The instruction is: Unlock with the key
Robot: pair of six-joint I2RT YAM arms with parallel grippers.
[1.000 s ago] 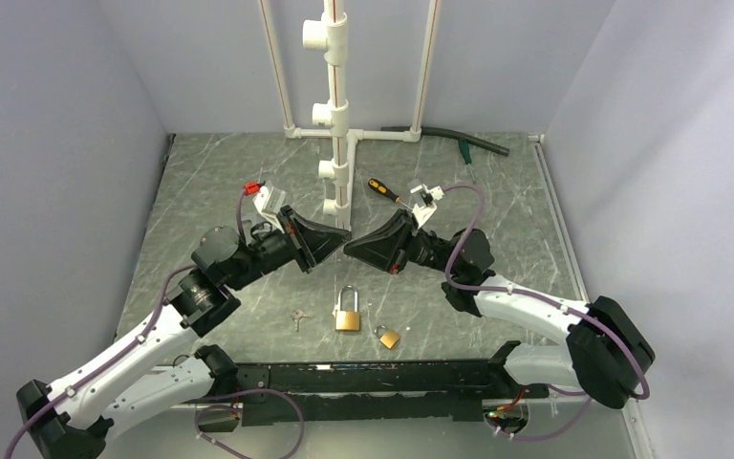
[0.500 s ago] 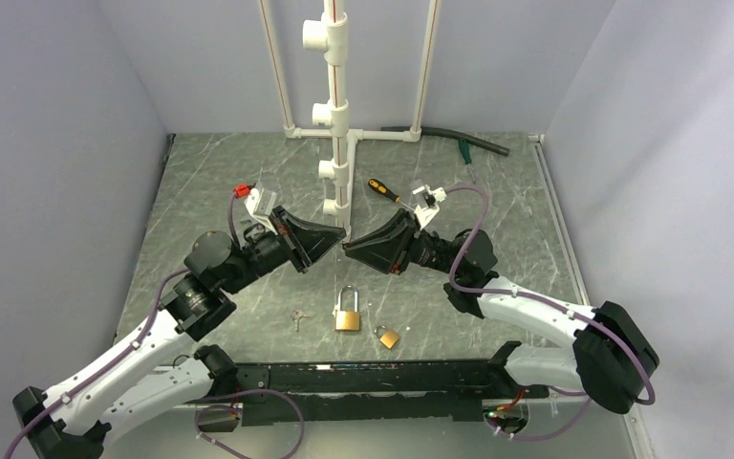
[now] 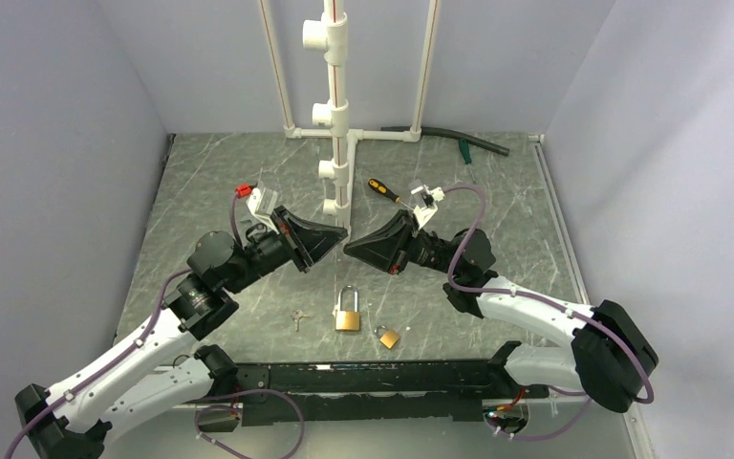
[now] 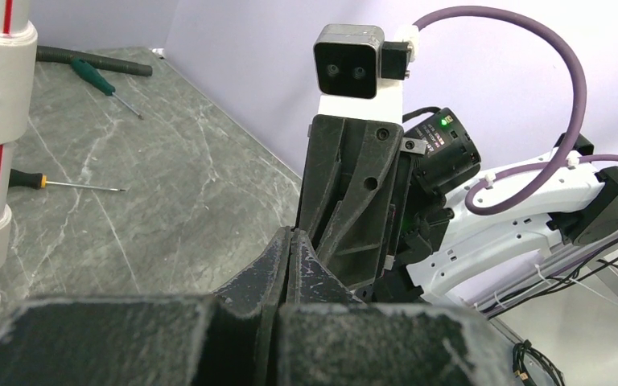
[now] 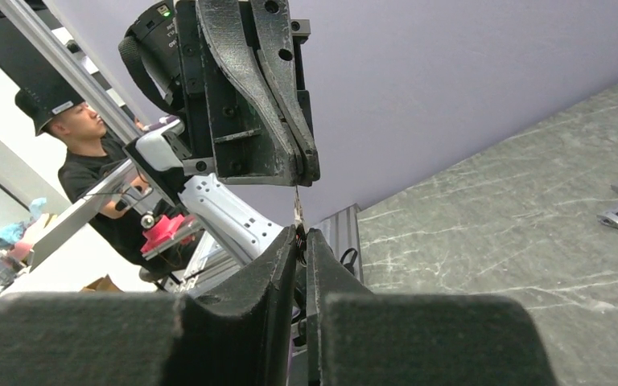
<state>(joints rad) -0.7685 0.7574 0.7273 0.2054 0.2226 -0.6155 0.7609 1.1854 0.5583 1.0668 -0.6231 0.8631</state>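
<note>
Left pincer (image 3: 345,230) stays together; right pincer (image 3: 347,248) clamps a metal sliver (image 5: 296,207). Key (image 3: 297,318), 9 o'clock from padlock (image 3: 348,313), remains untouched.

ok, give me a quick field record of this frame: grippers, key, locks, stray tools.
left gripper: shut, raised, tips meeting the right's
right gripper: closed to a slit on a thin metal strip, probably a key
large padlock: flat on table, untouched
small padlock: just right of it
small silver key: left of large padlock
black-and-orange screwdriver: behind the grippers
green screwdriver: far back right
</note>
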